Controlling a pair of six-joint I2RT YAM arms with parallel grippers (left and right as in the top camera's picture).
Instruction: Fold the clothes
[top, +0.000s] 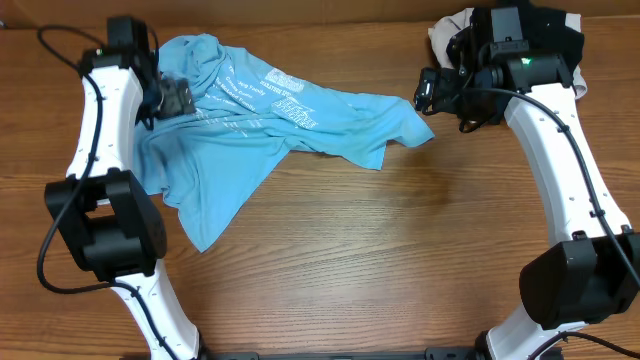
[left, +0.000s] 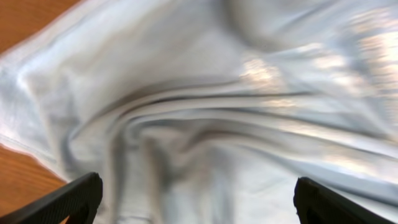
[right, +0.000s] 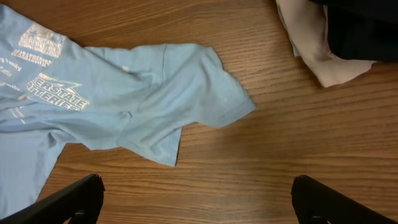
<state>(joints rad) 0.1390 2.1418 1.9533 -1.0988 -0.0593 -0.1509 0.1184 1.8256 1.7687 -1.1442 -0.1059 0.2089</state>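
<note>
1. At 10 to 12 o'clock of the table (top: 400, 250), seen from overhead: the light blue T-shirt (top: 260, 120), unfolded and wrinkled, white lettering facing up, one sleeve reaching toward 1 o'clock
2. Over the 10 o'clock part of the T-shirt: the left gripper (top: 172, 97), released, fingers (left: 74, 199) wide apart, only blurred folds of blue cloth between them; contact with the cloth impossible to tell
3. Just beside the sleeve tip, at 1 o'clock: the right gripper (top: 428, 93), also released, fingers (right: 68, 199) wide apart above bare wood, grasping nothing
4. At 1 to 2 o'clock of the right wrist view: a beige garment (right: 317, 56) with a black garment (right: 360, 25) touching it, both apart from the T-shirt
</note>
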